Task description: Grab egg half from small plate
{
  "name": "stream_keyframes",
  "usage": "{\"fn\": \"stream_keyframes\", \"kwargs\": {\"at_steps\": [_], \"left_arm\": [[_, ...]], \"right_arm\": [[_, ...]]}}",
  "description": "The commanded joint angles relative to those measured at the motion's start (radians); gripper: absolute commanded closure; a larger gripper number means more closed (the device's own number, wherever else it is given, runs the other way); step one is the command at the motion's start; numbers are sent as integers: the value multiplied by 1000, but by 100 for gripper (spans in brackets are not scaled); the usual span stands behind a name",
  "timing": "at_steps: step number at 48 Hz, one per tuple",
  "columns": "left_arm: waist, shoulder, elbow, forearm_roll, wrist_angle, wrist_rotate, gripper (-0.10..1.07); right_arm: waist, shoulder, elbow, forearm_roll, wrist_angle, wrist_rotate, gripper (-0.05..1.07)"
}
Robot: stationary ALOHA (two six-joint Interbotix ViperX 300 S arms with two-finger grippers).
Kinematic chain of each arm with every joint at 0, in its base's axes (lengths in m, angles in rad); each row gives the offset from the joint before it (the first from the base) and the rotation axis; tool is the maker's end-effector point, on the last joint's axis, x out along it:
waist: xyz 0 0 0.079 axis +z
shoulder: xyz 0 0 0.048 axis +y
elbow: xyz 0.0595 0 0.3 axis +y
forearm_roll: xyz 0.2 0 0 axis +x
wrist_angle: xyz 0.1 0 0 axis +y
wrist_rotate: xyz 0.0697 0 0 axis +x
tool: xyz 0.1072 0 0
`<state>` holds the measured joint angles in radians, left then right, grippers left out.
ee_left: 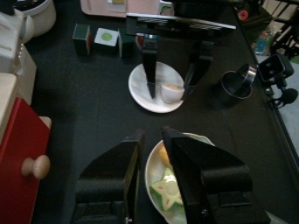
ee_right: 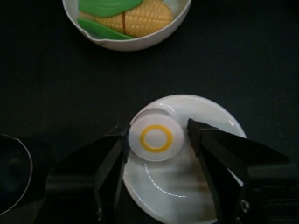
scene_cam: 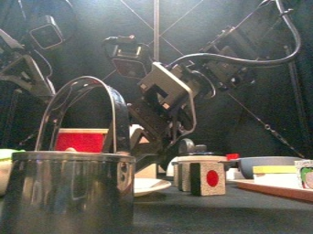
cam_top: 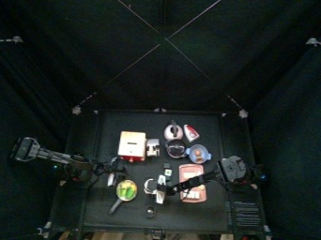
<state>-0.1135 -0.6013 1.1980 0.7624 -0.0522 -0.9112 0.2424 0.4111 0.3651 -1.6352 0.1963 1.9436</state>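
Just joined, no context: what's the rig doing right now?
The right gripper is down over the small plate, jaws open on either side of the egg half, which lies cut face up with its yellow ring showing. The jaws have not closed on it, so the grab is not yet made. The left gripper hangs idle above a white pan of toy food, holding nothing.

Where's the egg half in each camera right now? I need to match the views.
Top view: too small to make out; the small plate is beside the white pan.
Front view: not visible; only the plate's rim shows.
Left wrist view: egg half on the plate, upper middle.
Right wrist view: egg half at centre, yolk ring up.
Shared landmark: the small plate.
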Motion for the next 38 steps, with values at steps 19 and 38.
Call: {"fn": "stream_keyframes", "kwargs": {"at_steps": [19, 38], "left_arm": [[3, 0, -9, -12, -3, -2, 29], [3, -2, -11, -15, -3, -3, 29]], "right_arm": [[-6, -66, -9, -2, 0, -3, 32], [-3, -143, 40, 0, 20, 3, 32]]}}
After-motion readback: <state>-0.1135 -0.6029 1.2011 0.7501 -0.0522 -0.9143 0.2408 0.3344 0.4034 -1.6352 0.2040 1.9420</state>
